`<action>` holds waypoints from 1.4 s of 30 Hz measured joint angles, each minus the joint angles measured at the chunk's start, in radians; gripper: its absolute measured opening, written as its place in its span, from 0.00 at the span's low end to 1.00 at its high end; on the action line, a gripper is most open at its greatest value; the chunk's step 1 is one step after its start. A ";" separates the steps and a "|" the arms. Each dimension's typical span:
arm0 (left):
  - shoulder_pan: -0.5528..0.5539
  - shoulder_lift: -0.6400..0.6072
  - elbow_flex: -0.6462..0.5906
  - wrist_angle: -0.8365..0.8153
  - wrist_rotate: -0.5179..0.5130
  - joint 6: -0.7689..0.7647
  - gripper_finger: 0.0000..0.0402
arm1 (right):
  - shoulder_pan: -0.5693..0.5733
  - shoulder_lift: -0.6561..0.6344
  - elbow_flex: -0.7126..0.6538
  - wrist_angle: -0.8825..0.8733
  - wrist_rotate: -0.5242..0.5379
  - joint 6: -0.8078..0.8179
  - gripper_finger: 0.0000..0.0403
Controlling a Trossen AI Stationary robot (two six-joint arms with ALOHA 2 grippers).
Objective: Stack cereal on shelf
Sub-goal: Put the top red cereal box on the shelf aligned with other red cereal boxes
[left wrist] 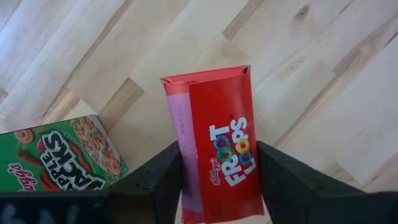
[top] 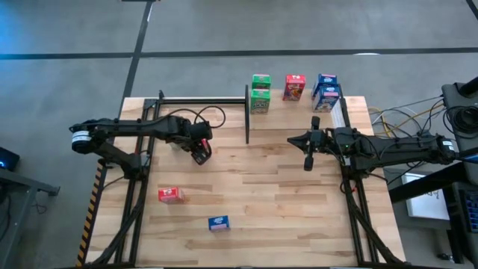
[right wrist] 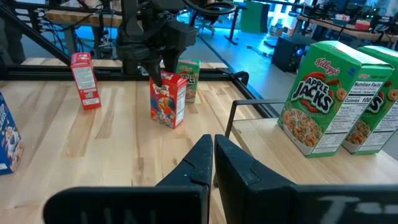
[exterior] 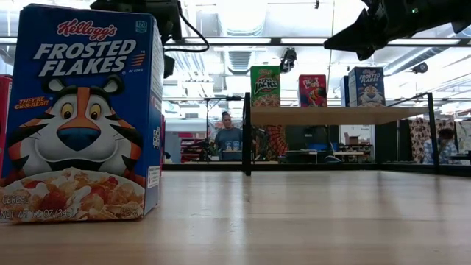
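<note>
A red cereal box (right wrist: 168, 99) stands upright on its bottom on the tabletop, left of the middle. My left gripper (top: 200, 155) comes down on it from above and is shut on it. A green cereal box (left wrist: 59, 155) stands just beside it. More cereal stands on the shelf (top: 299, 112) at the far edge: green (top: 260, 93), red (top: 294, 87) and blue (top: 326, 91) boxes. My right gripper (top: 295, 139) hovers shut, holding nothing, in front of the shelf. Its fingers (right wrist: 213, 140) point toward the left arm. My left gripper pinches the red box between its two fingers (left wrist: 163, 180), one on each of its two broad sides, near the top (left wrist: 186, 155). The fingers come from above, pointing steeply down. The box stays upright with its bottom (right wrist: 171, 121) on the table.
A second red box (top: 170, 195) and a blue box (top: 218, 223) stand near the table's front; the blue one (exterior: 81, 118) fills the low view's left. Black posts (top: 247, 112) frame the shelf, with a white strip (top: 337, 112) at its right end. People show in the room behind.
</note>
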 joint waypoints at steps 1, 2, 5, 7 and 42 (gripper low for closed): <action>0.000 0.000 0.000 0.000 0.000 0.002 0.42 | 0.000 0.000 0.000 0.000 0.000 -0.001 0.02; 0.000 0.000 0.000 0.000 0.000 0.006 0.41 | 0.000 0.000 0.000 0.000 0.000 -0.001 0.02; -0.001 0.000 0.011 -0.005 0.016 0.022 0.41 | 0.000 -0.001 0.000 0.000 0.000 -0.002 0.02; -0.004 0.000 0.031 -0.003 0.034 0.033 0.41 | 0.000 -0.004 0.000 0.000 0.000 -0.009 0.02; -0.156 -0.002 0.341 0.541 0.026 0.484 0.41 | 0.119 -0.158 -0.057 0.091 -0.264 -0.189 0.02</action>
